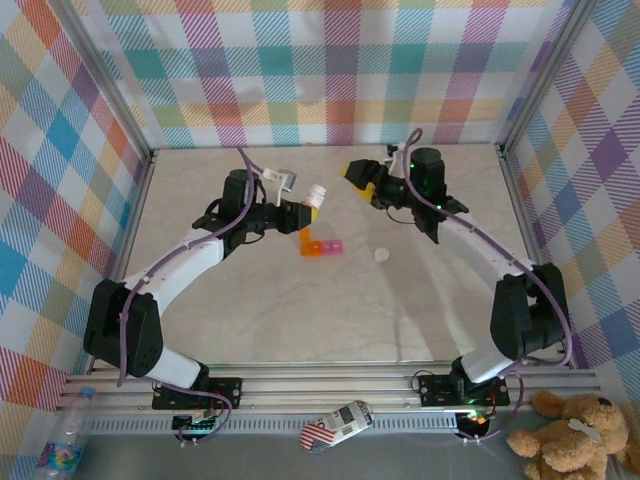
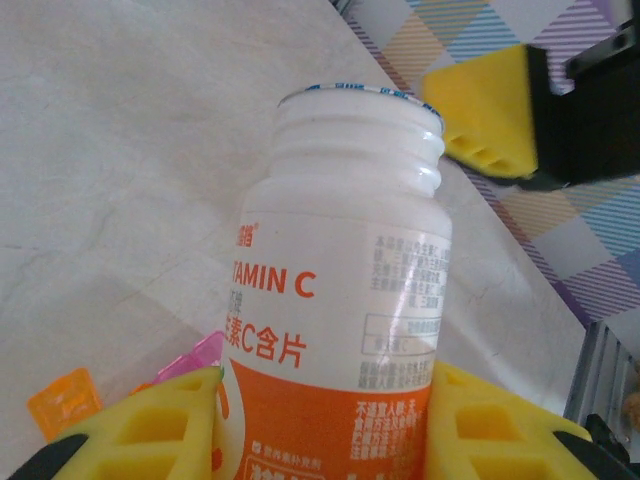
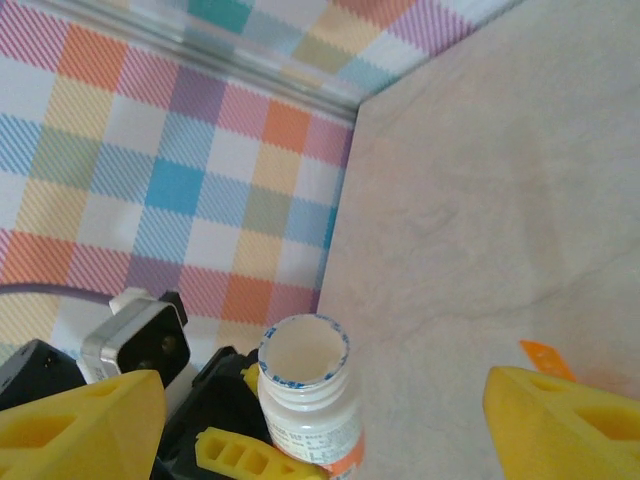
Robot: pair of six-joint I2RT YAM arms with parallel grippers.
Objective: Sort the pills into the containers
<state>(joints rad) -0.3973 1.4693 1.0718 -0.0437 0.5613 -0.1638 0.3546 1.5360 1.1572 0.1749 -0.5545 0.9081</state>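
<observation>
— Near the middle of the table (image 1: 250, 310), how are the two arms posed?

— From its base at the near left corner, the left arm is stretched forward and inward, with its wrist turned to the right. The left gripper (image 1: 303, 211) is clamped on the lower body of a white bottle (image 2: 340, 260). The bottle is held tilted, its open neck pointed at the right gripper (image 1: 368, 183). The right arm is bent at the elbow by the right wall and reaches back and to the left. Its yellow fingers are spread wide, apart from the bottle's mouth and facing it.

— What can be read on the bottle?

— On the white part of the label, "TAMIN C" is printed in orange capitals, the first letters being turned out of sight. Below it, "素C含片" is printed in larger orange characters. Small grey print is set in a panel on the right side, too fine to be read. White small print is seen on an orange band at the bottom. A blue-printed ring is seen around the rim.

— And where are the containers?

— The containers (image 1: 322, 247) lie on the table just on the near side of the left gripper, orange boxes joined to pink ones. A small white disc (image 1: 381, 255) lies to their right.
</observation>
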